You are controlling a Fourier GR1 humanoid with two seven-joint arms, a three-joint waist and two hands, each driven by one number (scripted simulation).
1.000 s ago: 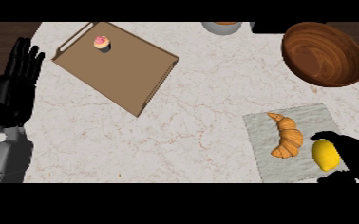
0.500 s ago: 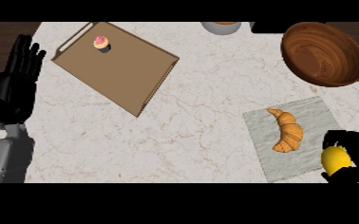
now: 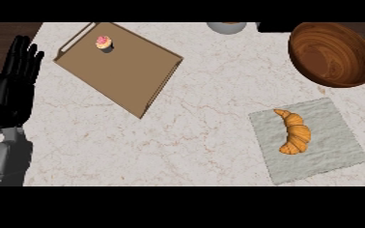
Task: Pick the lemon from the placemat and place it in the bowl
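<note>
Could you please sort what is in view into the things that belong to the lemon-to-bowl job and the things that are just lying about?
Job in hand: placemat; bowl. The lemon and the right hand are out of view.

Lying about: croissant on the placemat; cupcake on the brown board; grey dish at the far edge; left hand, resting open.

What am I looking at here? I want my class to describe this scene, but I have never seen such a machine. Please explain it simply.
The view looks steeply down from a humanoid robot's head onto a marble counter. Its black left hand rests open at the left edge, holding nothing; the right hand is out of view. On the counter lie a brown board carrying a small cupcake, a grey placemat with a croissant, a wooden bowl, and a grey dish at the top. No lemon is visible.
</note>
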